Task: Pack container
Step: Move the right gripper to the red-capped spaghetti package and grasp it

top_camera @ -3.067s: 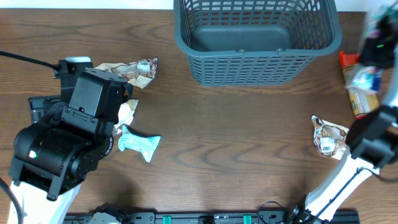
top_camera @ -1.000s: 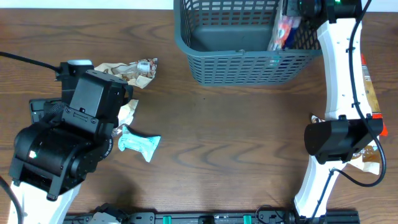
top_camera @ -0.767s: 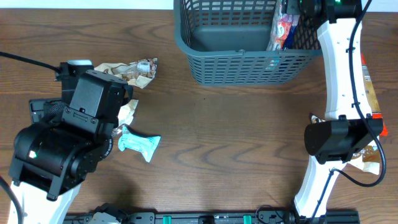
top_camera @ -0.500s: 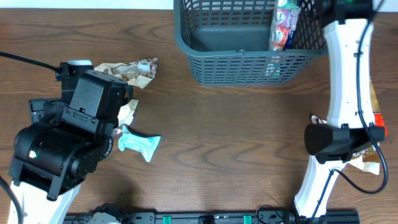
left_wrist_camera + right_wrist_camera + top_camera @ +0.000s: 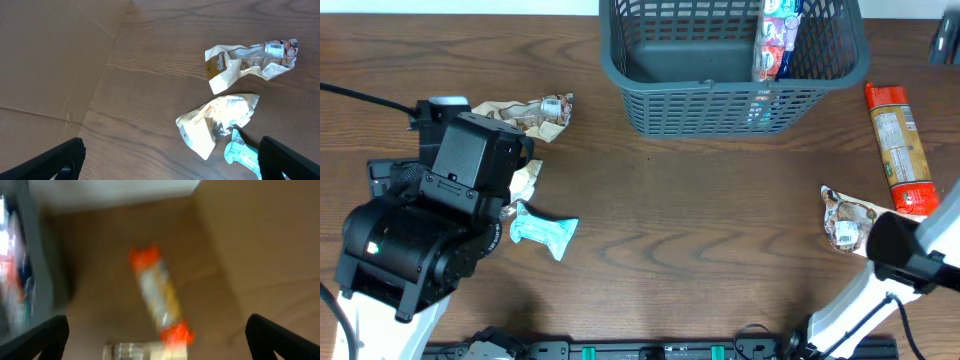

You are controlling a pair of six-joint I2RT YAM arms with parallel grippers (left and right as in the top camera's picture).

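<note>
One packet (image 5: pixel 775 40) in container (image 5: pixel 720 100), orange tube (image 5: pixel 897 148) nearby, teal packet (image 5: pixel 542 230) apart

Jaws spread; cream packet (image 5: pixel 216 121), teal packet (image 5: pixel 243 154) on table (image 5: pixel 150 100).

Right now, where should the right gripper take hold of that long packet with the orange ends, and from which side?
Probably the middle of the long packet, with the right gripper coming straight down and closing across its narrow width. It lies flat, long and slim, and its near end sits close to a crumpled brown packet, so the midsection looks freer.
</note>
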